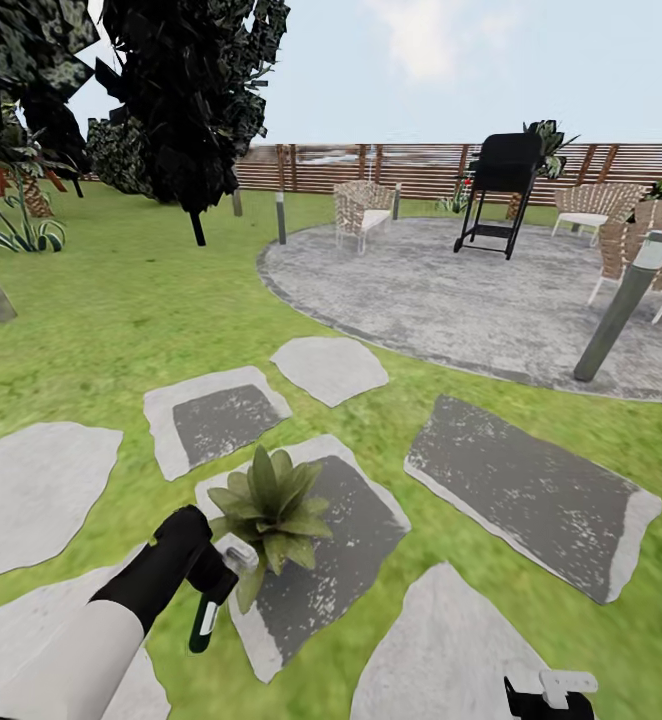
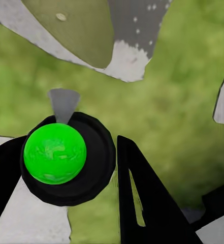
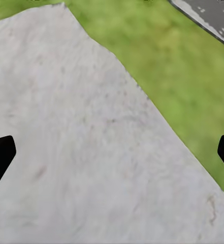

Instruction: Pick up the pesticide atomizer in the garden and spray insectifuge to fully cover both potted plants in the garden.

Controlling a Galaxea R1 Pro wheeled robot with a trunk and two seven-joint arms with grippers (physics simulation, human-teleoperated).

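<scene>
Pesticide atomizer hangs clamped in my left gripper just at seven o'clock of the potted plant on its stepping stone, while my right gripper hovers spread wide over pale stone.

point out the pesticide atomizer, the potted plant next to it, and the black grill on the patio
pesticide atomizer [image 1: 204, 618]: head view, pale label on its body.
potted plant [image 1: 270, 508]: head view, centre of the leaf rosette.
black grill [image 1: 502, 163]: head view, its closed hood.
</scene>
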